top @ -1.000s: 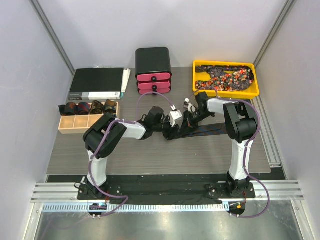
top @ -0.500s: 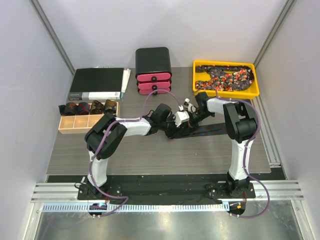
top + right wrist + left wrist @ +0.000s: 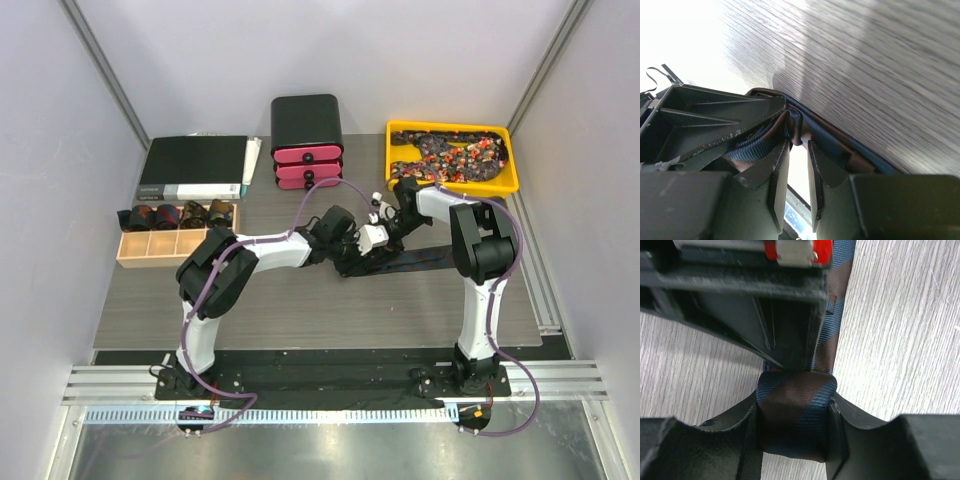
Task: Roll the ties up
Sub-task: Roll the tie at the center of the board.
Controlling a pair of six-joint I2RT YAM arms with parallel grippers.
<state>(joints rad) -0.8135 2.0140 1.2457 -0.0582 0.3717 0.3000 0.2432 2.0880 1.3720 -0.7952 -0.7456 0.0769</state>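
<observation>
rolled end of a blue-brown striped tie (image 3: 791, 422) sat clamped in the left claw (image 3: 792, 410); right claw (image 3: 799, 145), barely parted, met it at the tips.

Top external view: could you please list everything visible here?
table: one, grey, under everything
striped tie: one, navy-brown, table centre, partly rolled
wooden tray: one, light brown, left
rolled ties: four, dark, wooden tray's back row
yellow tray: one, back right
patterned ties: heap, red-orange speckled, in yellow tray
drawer unit: one, black and pink, back centre
binder: one, black, back left
left claw: one, black, closed on striped tie
right claw: one, black, open beside that roll
</observation>
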